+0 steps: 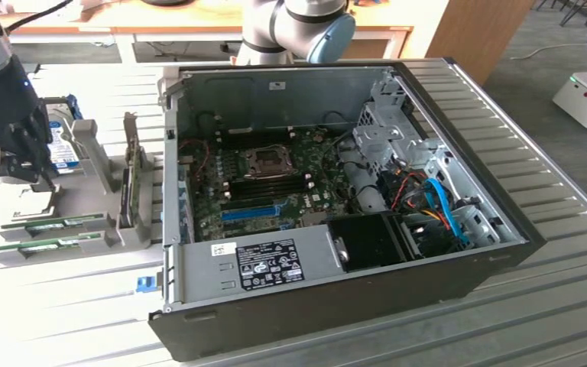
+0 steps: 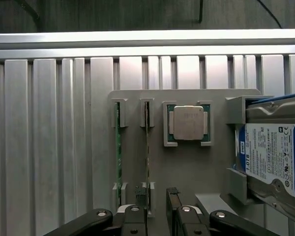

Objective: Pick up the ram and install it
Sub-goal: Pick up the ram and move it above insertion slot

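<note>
I see the gripper (image 1: 28, 172) hanging over the grey tray (image 1: 89, 153) at the exterior view's left, on the slatted desk (image 1: 538, 321). In the wrist view, the gripper (image 2: 156, 202) has its fingers (image 2: 179, 216) apart and clamped on nothing.

The ram (image 2: 147, 147) stands on edge in its tray (image 2: 187, 172) slots, one end just beside the fingertips. I cannot tell whether it touches them. The second stick (image 2: 117, 147) stands parallel in the next slots, away from the CPU (image 2: 188, 123). The hard drive (image 2: 273, 157) sits beyond the CPU.

From outside, the ram (image 1: 57, 224) and the second stick (image 1: 49, 246) lie side by side near the gripper. The open case (image 1: 304, 306) is just beside the tray, with its motherboard (image 1: 273, 183) and blue slot (image 1: 248, 213) exposed.
</note>
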`<act>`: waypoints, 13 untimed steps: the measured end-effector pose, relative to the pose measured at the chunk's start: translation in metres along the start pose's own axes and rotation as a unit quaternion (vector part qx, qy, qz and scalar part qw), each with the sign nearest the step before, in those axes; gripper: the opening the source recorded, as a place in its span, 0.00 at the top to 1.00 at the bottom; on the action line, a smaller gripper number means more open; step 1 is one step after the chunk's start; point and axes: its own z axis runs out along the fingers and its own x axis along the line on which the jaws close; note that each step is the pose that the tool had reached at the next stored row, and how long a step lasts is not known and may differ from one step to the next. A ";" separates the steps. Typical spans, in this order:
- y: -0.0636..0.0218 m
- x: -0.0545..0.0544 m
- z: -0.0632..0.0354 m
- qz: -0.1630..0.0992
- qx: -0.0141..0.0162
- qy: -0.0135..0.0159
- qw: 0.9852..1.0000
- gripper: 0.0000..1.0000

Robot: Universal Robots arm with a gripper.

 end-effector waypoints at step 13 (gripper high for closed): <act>-0.0007 0.000 0.0262 0.000 0.000 0.000 1.000 0.71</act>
